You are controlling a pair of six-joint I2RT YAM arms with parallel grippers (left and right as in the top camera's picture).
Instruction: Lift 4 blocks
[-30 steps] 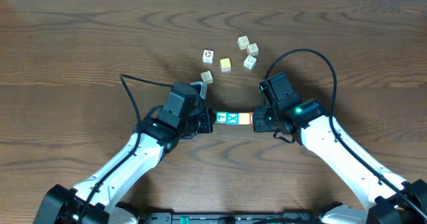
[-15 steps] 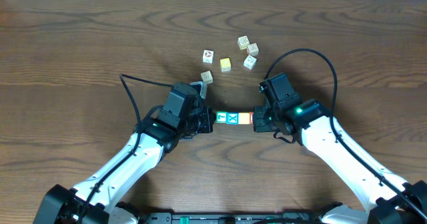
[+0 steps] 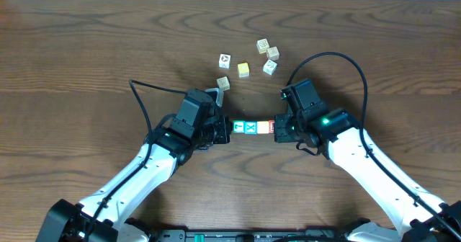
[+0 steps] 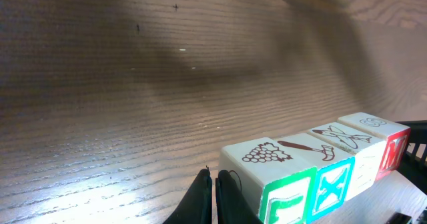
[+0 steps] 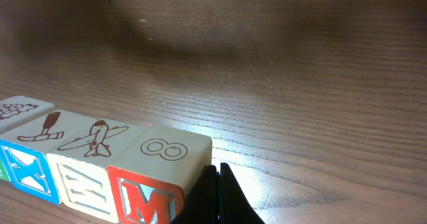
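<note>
Squeezing inward over the dark wooden tabletop (image 3: 86, 47), I have my left hand (image 3: 227, 130) and my right hand (image 3: 276, 129) both closed, fingers pinched together with nothing between them, each set against one end of the row of blocks (image 3: 252, 127) held midway between my arms. The row runs green block (image 4: 287, 197), blue X block (image 4: 331, 187), yellow-orange block (image 4: 365, 171), red M block (image 4: 393, 154), faces touching. Lining up and clamping look done to me. The lift is done too, and the row has cleared the wood. The cream cubes (image 3: 269, 53) sit well apart, farther out.
</note>
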